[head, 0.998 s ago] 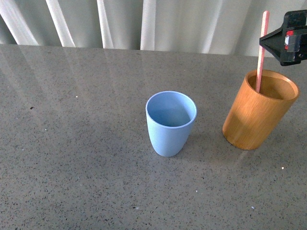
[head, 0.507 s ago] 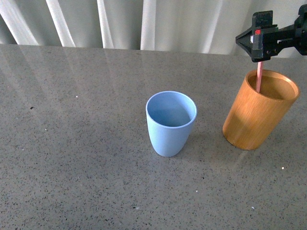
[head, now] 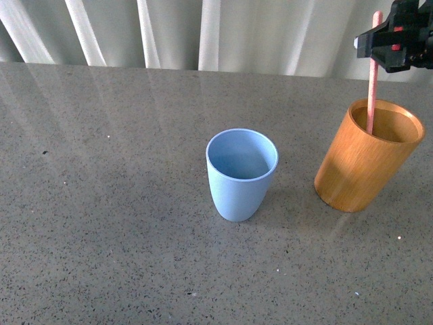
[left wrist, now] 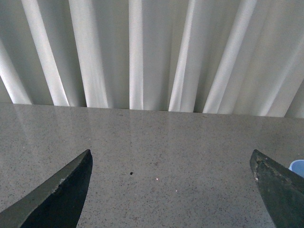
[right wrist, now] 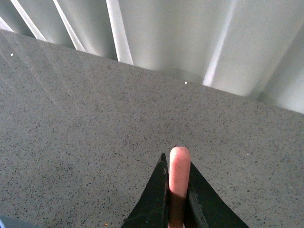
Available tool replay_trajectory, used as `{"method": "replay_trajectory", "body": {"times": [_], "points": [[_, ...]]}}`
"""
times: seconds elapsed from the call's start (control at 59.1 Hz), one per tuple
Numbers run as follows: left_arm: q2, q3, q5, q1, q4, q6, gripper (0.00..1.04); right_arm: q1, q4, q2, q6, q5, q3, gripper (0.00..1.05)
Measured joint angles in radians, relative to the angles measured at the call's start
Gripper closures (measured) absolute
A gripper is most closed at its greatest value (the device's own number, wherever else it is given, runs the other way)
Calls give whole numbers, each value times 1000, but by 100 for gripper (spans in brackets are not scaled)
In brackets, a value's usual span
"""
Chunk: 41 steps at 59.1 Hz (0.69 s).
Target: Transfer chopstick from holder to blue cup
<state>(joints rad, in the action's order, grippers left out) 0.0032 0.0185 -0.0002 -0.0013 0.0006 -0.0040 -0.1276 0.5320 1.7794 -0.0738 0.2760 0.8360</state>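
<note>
The pink chopstick (head: pixel 372 81) stands upright with its lower end inside the orange-brown wooden holder (head: pixel 362 162) at the right of the table. My right gripper (head: pixel 376 42) is shut on the stick near its top, above the holder. In the right wrist view the rounded pink tip (right wrist: pixel 179 173) shows clamped between the two black fingers (right wrist: pixel 156 194). The light blue cup (head: pixel 241 175) stands upright and empty at the table's middle, to the left of the holder. My left gripper (left wrist: pixel 171 166) is open and empty over bare table; a sliver of the blue cup (left wrist: pixel 297 167) shows at the edge.
The grey speckled table (head: pixel 101 203) stretches wide to the left and front. White pleated curtains (head: pixel 203 34) hang behind the table's far edge.
My right gripper moved left onto the stick, closed on it, and has shifted slightly up and right; the stick now stands more upright in the holder.
</note>
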Motion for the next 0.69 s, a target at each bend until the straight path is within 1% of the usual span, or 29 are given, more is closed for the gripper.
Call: {"method": "replay_trajectory", "body": {"times": [0.101,0.237,0.338,0.406,0.491,0.609,0.694], "points": [[0,0,0,0,0,0,7,0,2,-69,-2,-5,-23,102],[0,0,0,0,0,0,7,-1,-8,-169,-10,-37,-29,102],[0,0,0,0,0,0,7,-7,17,-243,-51,-62,-29,102],[0,0,0,0,0,0,7,-11,34,-289,-61,-65,-11,102],[0,0,0,0,0,0,7,-21,27,-333,-38,-69,40,102],[0,0,0,0,0,0,7,-63,-17,-391,32,-64,118,102],[0,0,0,0,0,0,7,-132,-60,-434,100,-46,135,102]]}}
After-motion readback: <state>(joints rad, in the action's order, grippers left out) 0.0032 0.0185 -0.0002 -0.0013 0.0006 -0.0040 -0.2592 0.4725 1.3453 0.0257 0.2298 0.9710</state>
